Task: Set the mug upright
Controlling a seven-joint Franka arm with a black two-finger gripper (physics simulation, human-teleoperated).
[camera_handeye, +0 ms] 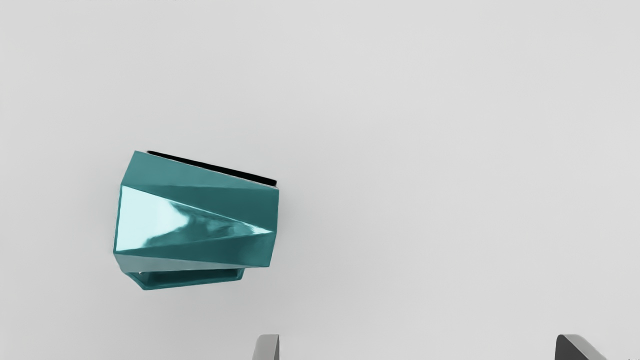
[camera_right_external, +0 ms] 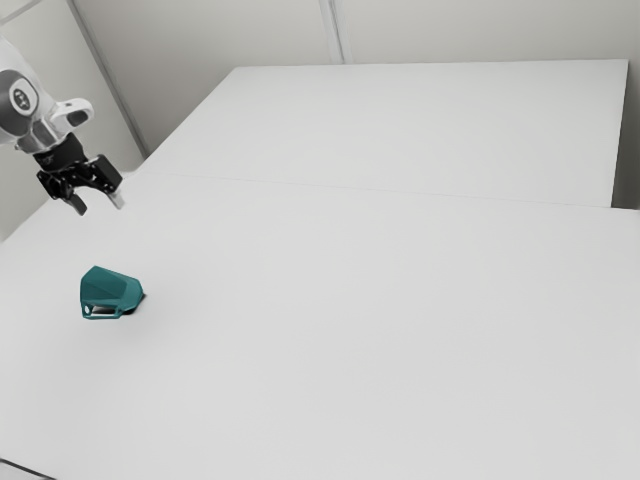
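Note:
My gripper (camera_right_external: 100, 205) hangs above the table in the exterior view's upper left, its fingers apart and nothing between them. A teal faceted mug (camera_right_external: 110, 288) lies on its side on the table, lower down in that view and apart from the gripper. From the wrist camera, the mug (camera_handeye: 197, 215) shows its side, with its handle low along one edge; the inside is hidden. Both fingertips of the open gripper (camera_handeye: 417, 347) are in the wrist view, wide apart, with the mug off beyond one finger.
The white table (camera_right_external: 350, 330) extends far toward the exterior view's right. Its far edge stands near grey walls (camera_right_external: 480, 30). A dark thin line (camera_right_external: 25, 468) crosses the exterior view's lower left corner.

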